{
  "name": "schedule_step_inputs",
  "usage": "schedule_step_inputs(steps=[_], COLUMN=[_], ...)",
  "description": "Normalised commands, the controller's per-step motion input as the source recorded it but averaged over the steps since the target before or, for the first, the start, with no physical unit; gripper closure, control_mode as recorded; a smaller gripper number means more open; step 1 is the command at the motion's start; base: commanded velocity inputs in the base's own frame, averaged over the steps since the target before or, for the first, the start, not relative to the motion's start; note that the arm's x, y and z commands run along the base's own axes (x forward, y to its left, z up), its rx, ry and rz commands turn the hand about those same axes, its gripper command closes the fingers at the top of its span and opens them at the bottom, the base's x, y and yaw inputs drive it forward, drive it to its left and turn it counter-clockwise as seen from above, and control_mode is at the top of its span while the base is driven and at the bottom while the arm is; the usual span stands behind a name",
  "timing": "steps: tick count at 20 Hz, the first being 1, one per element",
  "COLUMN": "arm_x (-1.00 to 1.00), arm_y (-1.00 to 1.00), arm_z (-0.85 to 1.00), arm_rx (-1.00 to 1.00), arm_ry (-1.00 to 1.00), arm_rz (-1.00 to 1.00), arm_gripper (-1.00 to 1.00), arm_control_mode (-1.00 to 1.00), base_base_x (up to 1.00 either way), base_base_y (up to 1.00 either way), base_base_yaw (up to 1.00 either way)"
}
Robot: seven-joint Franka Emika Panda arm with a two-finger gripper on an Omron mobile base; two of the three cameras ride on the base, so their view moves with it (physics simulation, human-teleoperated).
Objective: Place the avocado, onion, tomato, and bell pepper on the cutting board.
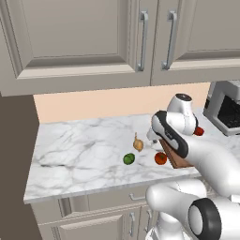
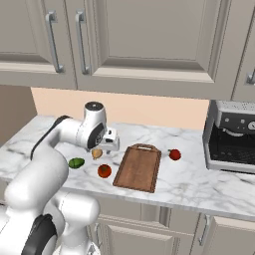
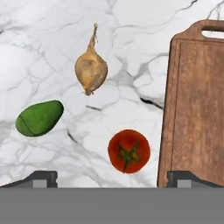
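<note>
The white two-finger gripper (image 3: 112, 178) hangs wide open, holding nothing, over the marble counter (image 3: 39, 39). Directly below sits the round red tomato (image 3: 129, 151); the glossy dark-green avocado (image 3: 39, 118) and tan papery onion (image 3: 91, 70) lie beside it (all apart). The reddish-brown wooden cutting board (image 3: 197, 105) lies bare alongside; a small red bell pepper (image 2: 175, 154) sits beyond the board.

Base views flank the counter (image 1: 84, 154); hand view apparently looks straight down.
</note>
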Motion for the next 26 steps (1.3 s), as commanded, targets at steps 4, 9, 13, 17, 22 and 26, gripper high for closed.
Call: schedule_step_inputs(steps=[4,9,13,17,22,26], arm_x=[-0.02,0.00,-0.02,-0.01,0.02,0.07], arm_y=[0.00,0.00,-0.03,-0.09,-0.03,0.00], arm_z=[-0.45,-0.15,-0.20,-0.31,-0.30,-0.27], arm_rx=[0.00,0.00,-0.04,-0.07,-0.05,-0.01], arm_ry=[0.00,0.01,0.00,0.00,0.00,0.00], arm_rz=[0.00,0.00,0.00,0.00,0.00,0.00], arm_gripper=[-1.00,-1.00,-1.00,-1.00,-1.00,-1.00], arm_control_mode=[-1.00,-1.00,-1.00,-1.00,-1.00,-1.00], base_base_x=[0.00,0.00,0.00,0.00,0.00,0.00], base_base_y=[0.00,0.00,0.00,0.00,0.00,0.00], base_base_yaw=[0.00,0.00,0.00,0.00,0.00,0.00])
